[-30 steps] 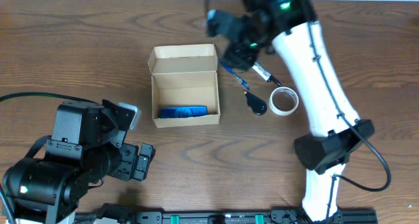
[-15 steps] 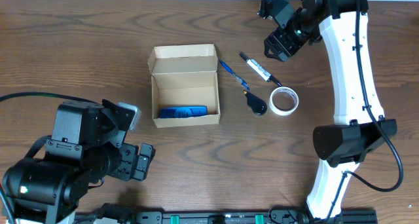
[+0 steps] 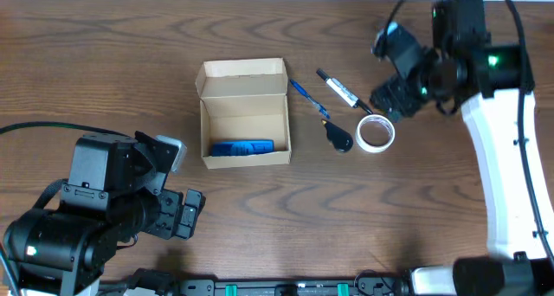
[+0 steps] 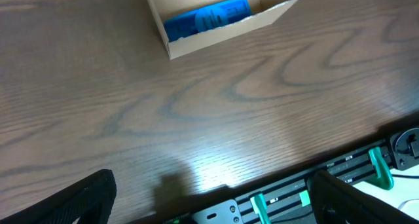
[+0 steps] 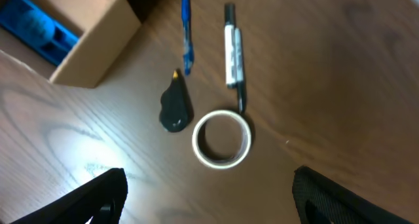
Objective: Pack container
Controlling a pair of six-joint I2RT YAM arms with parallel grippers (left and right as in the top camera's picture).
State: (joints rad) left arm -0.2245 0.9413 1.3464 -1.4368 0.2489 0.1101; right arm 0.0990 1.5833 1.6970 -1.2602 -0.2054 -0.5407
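Surface (image 3: pixel 104 62): dark wood grain; carries every item listed below.
Right arm (image 3: pixel 506 183): white link along the right edge, black wrist over the upper right area.
Left arm (image 3: pixel 86 209): black body at the lower left corner.
Right pincer (image 5: pixel 213 194): fingers spread wide, nothing between them; raised above the tape roll.
Left pincer (image 4: pixel 216 198): fingers fully apart, empty; positioned near the front edge, well apart from the container.
Container (image 3: pixel 242 81): tan cardboard box, left of centre, lid flap folded back, interior exposed.
Blue item (image 3: pixel 241 148): lies inside the container against its near wall.
Tape roll (image 3: pixel 363 137): flat on the surface, right of the container.
Marker (image 3: pixel 340 90): black and white, angled, its tip near the tape roll.
Blue pen (image 3: pixel 305 95): between container and marker.
Black object (image 3: pixel 338 138): small, just beside the tape roll.
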